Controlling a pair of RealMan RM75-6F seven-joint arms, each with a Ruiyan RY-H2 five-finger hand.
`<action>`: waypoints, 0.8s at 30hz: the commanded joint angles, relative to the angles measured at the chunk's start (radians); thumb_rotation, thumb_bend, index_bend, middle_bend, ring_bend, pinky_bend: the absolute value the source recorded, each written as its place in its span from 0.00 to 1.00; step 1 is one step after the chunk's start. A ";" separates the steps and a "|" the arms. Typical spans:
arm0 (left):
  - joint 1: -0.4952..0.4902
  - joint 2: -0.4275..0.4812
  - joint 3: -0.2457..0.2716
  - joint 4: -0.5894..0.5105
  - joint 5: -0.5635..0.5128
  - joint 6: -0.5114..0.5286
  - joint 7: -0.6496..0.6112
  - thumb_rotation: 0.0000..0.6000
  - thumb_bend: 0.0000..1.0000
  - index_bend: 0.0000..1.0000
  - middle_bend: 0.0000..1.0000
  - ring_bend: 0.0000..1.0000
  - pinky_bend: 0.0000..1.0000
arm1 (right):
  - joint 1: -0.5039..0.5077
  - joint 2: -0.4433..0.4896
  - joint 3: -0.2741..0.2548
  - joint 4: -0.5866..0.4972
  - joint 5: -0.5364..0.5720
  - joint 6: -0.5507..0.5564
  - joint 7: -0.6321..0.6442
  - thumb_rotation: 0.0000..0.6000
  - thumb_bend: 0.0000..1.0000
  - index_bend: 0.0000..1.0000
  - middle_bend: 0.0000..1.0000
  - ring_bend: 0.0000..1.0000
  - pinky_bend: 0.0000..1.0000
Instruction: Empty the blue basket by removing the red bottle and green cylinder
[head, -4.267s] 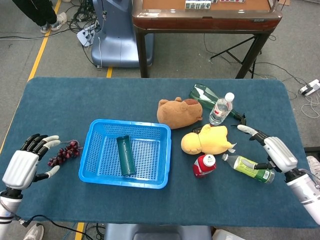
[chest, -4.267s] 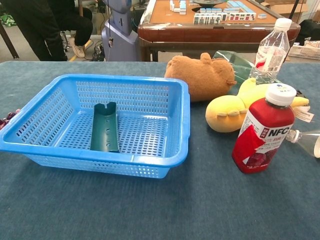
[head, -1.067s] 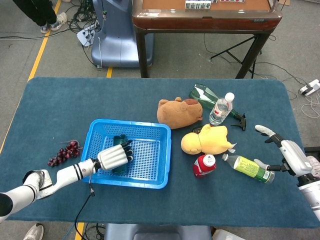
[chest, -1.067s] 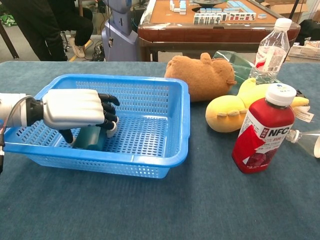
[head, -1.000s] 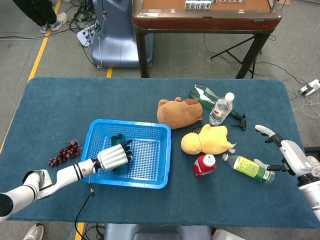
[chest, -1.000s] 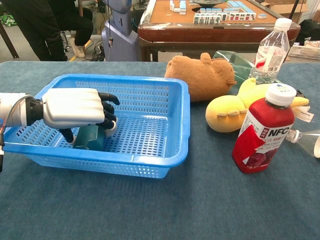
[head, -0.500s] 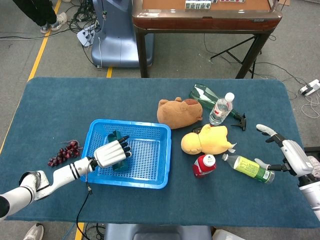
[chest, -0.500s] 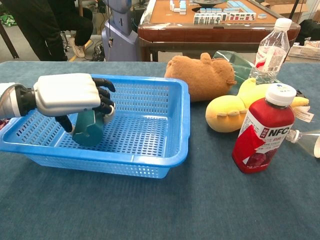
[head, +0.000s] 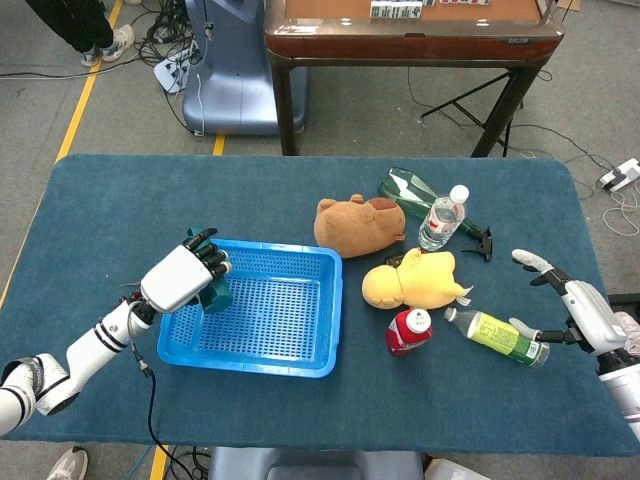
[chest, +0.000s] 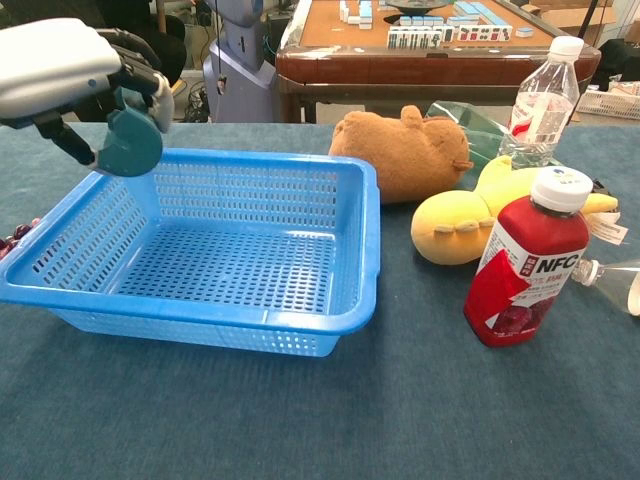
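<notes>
My left hand (head: 180, 276) (chest: 62, 66) grips the green cylinder (head: 213, 290) (chest: 127, 142) and holds it in the air over the left end of the blue basket (head: 300, 352) (chest: 368, 230). Nothing lies in the basket. The red bottle (head: 407, 331) (chest: 528, 260) stands upright on the blue cloth to the right of the basket. My right hand (head: 578, 305) is open at the right edge of the table, just beyond a lying green-labelled bottle (head: 497, 336); the chest view does not show it.
A brown plush (head: 357, 224) (chest: 403, 153) and a yellow plush (head: 415, 279) (chest: 470, 217) lie right of the basket. A clear water bottle (head: 441, 218) (chest: 540, 102) stands behind them beside a lying green glass bottle (head: 410, 189). A wooden table (head: 410, 40) stands beyond.
My left hand has lifted the green cylinder out of the basket, up and to the left. The right hand has moved slightly to the right.
</notes>
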 joint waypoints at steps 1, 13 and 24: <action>0.031 0.020 -0.040 0.021 -0.081 -0.031 -0.002 1.00 0.21 0.65 0.59 0.44 0.17 | -0.001 -0.001 -0.001 0.002 -0.003 0.002 0.003 1.00 0.20 0.12 0.17 0.18 0.28; 0.067 0.016 -0.118 0.112 -0.347 -0.280 0.043 1.00 0.21 0.62 0.58 0.43 0.17 | -0.010 0.001 -0.008 0.001 -0.012 0.013 0.009 1.00 0.20 0.12 0.17 0.18 0.28; 0.044 -0.046 -0.168 0.250 -0.541 -0.482 0.229 1.00 0.21 0.53 0.54 0.41 0.17 | -0.020 0.008 -0.009 -0.001 -0.007 0.023 0.010 1.00 0.20 0.12 0.17 0.18 0.28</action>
